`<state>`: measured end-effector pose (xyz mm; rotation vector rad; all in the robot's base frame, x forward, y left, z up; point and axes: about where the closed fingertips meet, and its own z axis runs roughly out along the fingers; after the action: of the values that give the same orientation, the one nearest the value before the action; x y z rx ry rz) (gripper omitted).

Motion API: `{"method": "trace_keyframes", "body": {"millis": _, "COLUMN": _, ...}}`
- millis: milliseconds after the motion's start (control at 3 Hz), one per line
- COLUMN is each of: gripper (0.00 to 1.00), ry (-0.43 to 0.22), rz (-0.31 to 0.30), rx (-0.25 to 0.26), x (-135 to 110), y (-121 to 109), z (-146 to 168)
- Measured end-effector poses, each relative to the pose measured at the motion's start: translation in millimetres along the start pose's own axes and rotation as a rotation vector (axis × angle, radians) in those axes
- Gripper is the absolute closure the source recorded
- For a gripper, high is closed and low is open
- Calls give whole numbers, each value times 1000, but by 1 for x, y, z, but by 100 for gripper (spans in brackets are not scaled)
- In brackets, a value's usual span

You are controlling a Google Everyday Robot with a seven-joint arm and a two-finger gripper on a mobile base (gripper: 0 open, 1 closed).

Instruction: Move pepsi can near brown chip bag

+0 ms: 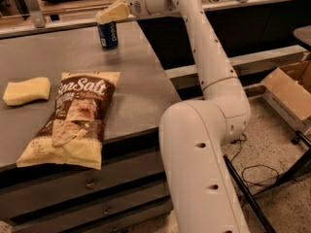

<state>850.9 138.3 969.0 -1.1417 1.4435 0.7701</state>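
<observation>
The pepsi can [108, 35] stands upright at the far side of the grey table [136, 96], dark blue with white lettering. My gripper [106, 16] reaches in from the right and sits right over the can's top, covering its upper part. The brown chip bag [74, 118] lies flat near the table's front edge, with white "Sea Salt" lettering and cream-yellow ends. The can is well behind the bag, apart from it.
A pale yellow sponge block [26, 91] lies left of the bag. My white arm [204, 144] rises beside the table's right edge. A cardboard box [290, 89] sits on the floor at right, with cables nearby. A rail runs behind the table.
</observation>
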Motion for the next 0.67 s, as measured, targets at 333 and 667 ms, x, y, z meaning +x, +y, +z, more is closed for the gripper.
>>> {"method": "trace_keyframes", "body": {"millis": 333, "gripper": 0, "ry": 57, "rz": 36, "rx": 53, "x": 12, "y": -12, "z": 12}}
{"method": "trace_keyframes", "body": {"millis": 667, "gripper": 0, "ry": 98, "rz": 83, "rx": 84, "x": 28, "y": -20, "z": 22}}
